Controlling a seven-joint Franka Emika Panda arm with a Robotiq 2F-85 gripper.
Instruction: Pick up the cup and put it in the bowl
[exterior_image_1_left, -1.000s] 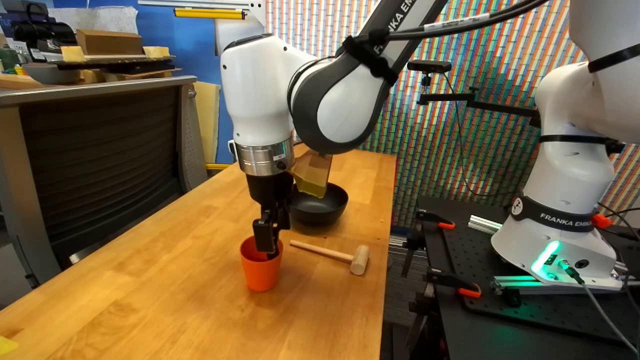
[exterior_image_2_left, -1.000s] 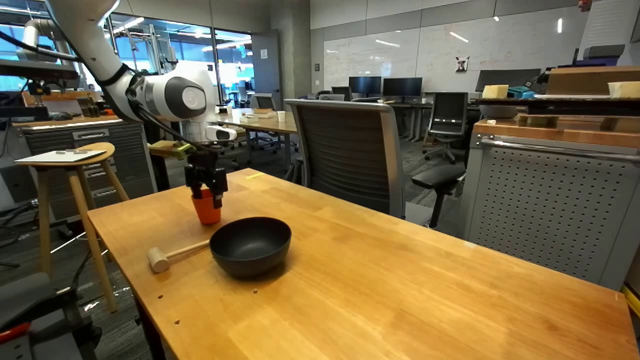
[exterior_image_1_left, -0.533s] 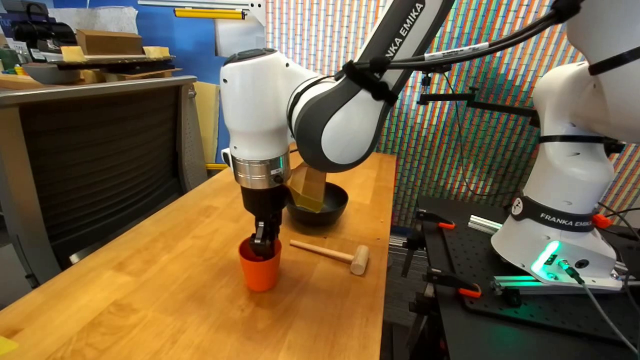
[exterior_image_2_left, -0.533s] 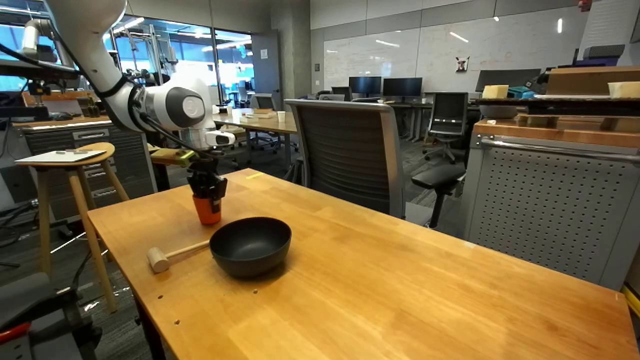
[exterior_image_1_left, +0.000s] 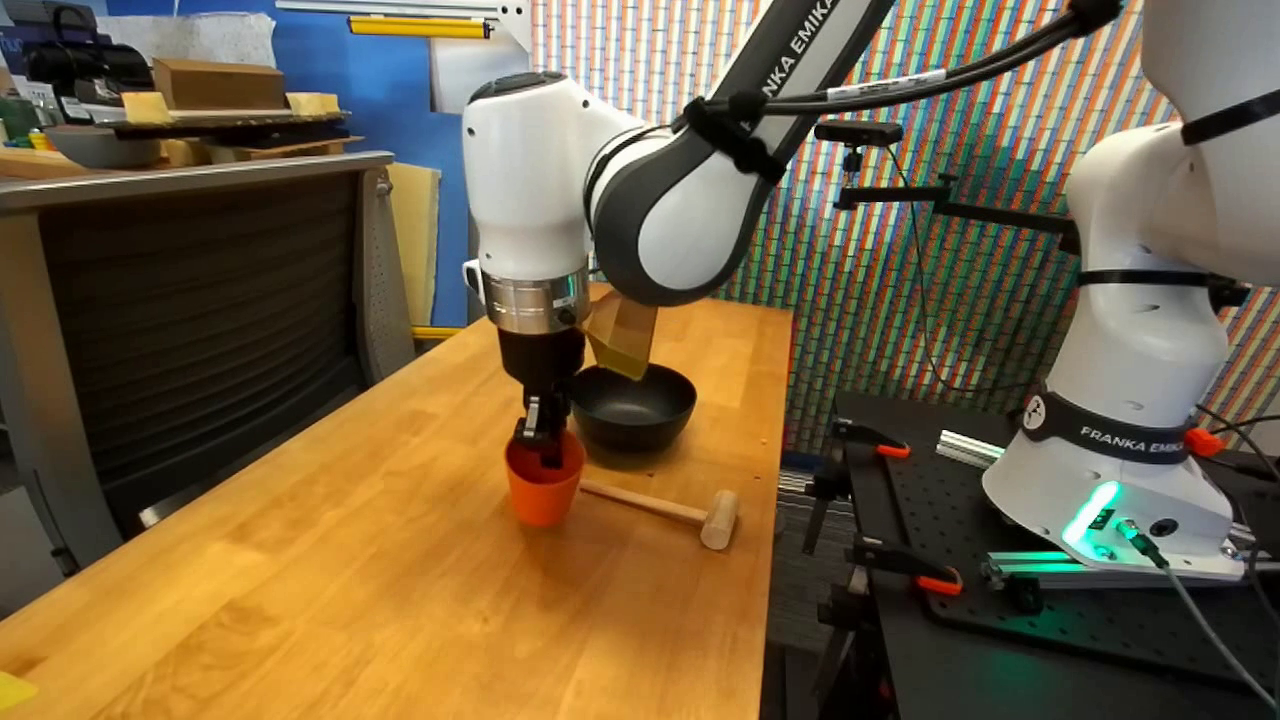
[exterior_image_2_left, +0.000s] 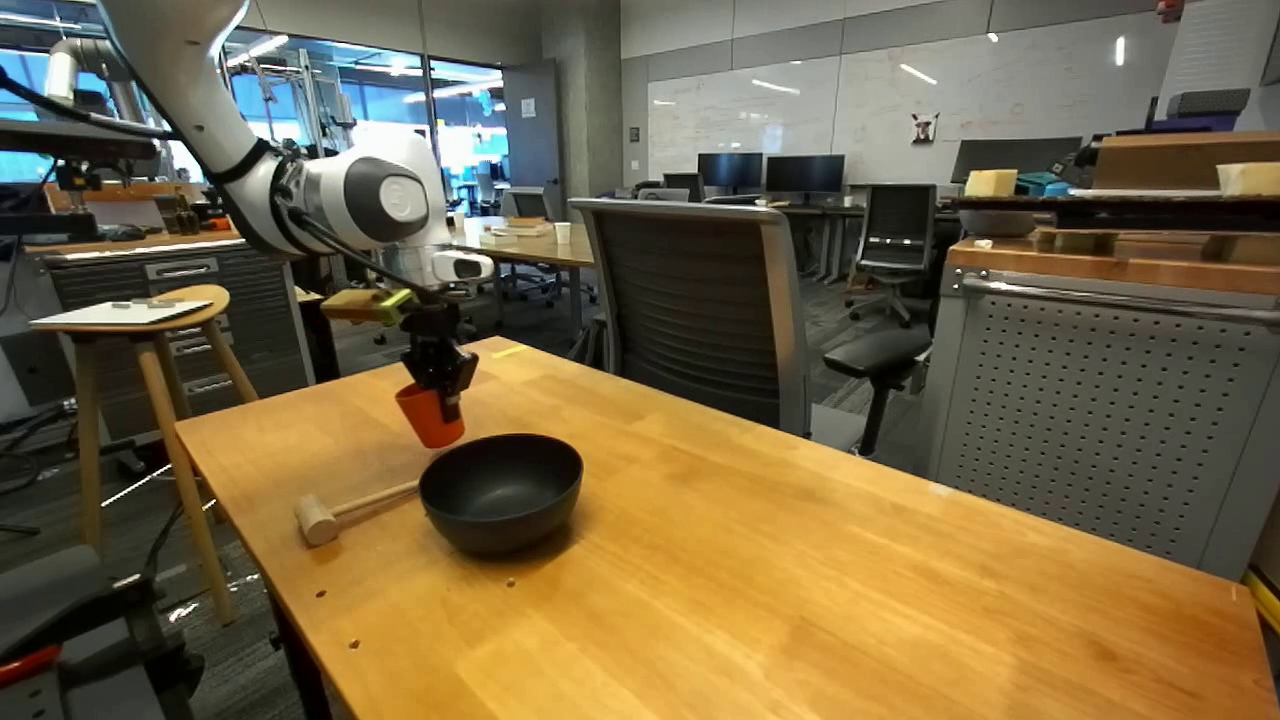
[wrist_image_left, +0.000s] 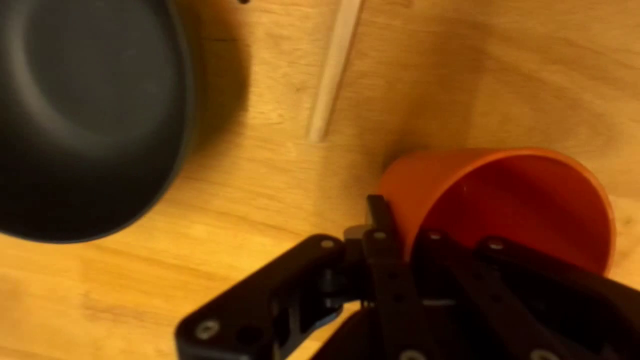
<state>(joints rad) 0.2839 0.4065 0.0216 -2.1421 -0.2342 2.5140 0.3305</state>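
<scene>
The black two-fingered gripper (wrist_image_left: 406, 227) is pinched narrow on the wall of the small red-orange plastic cup (exterior_image_2_left: 423, 417), one finger inside it and one outside. The cup hangs above the honey-coloured wooden table (exterior_image_2_left: 800, 580), and in an exterior view I can see it tilted, its mouth leaning toward eleven o'clock. From there the round, shallow black bowl (exterior_image_2_left: 500, 505) sits upright on the table near it, between four and five o'clock from the cup; in the wrist view it lies between nine and ten, the two apart. In an exterior view the light wooden mallet (exterior_image_1_left: 685, 513) rests on the table, its head between three and four o'clock from the cup; the white-and-grey robot arm (exterior_image_1_left: 525, 190) slants up toward one o'clock. In an exterior view a chair with a dark ribbed back (exterior_image_2_left: 690, 320) stands between one and two o'clock from the bowl, a round wooden stool (exterior_image_2_left: 205, 298) at ten.
</scene>
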